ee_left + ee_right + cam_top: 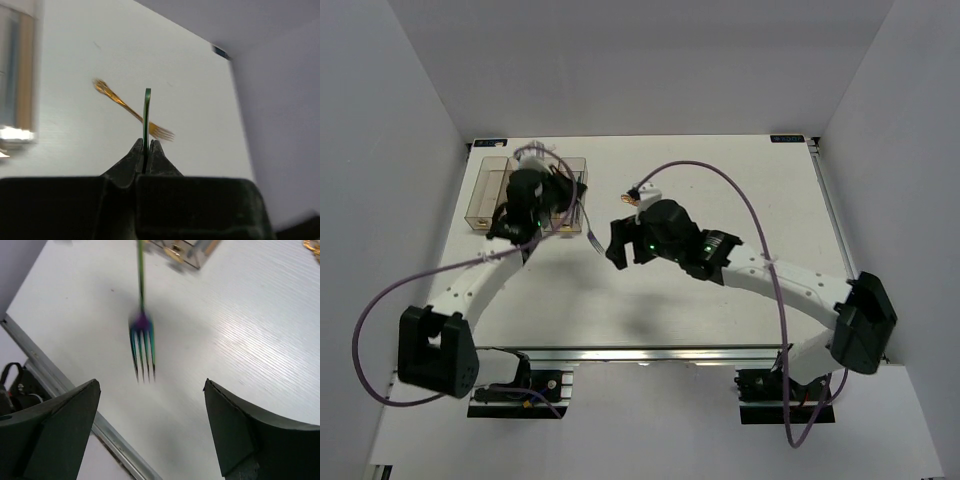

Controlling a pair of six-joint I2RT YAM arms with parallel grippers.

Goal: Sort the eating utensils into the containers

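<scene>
Basically: white table inside a plain pale-walled box, with a metal rail along the near edge. Top view was sharp; both wrist views were partly blurred.

Around: purple cables looped off both arms. The left arm sat over the containers at the far-left of the table and hid most of them, so the bin count couldn't be read. Any contents were too blurred to tell.

Left tool was clenched on the handle of the green fork. The fork was seen edge-on from the left wrist, and its tines pointed out toward the right arm. Right tool was released, jaws wide apart with nothing between them, facing the fork tines from near by.

A gold fork lay flat on the table beyond the left tool. From that wrist the green handle crossed in front of it.

Count: 1 green fork, 1 gold fork, 1 block of containers, 2 arms. No other utensils could be made out.
</scene>
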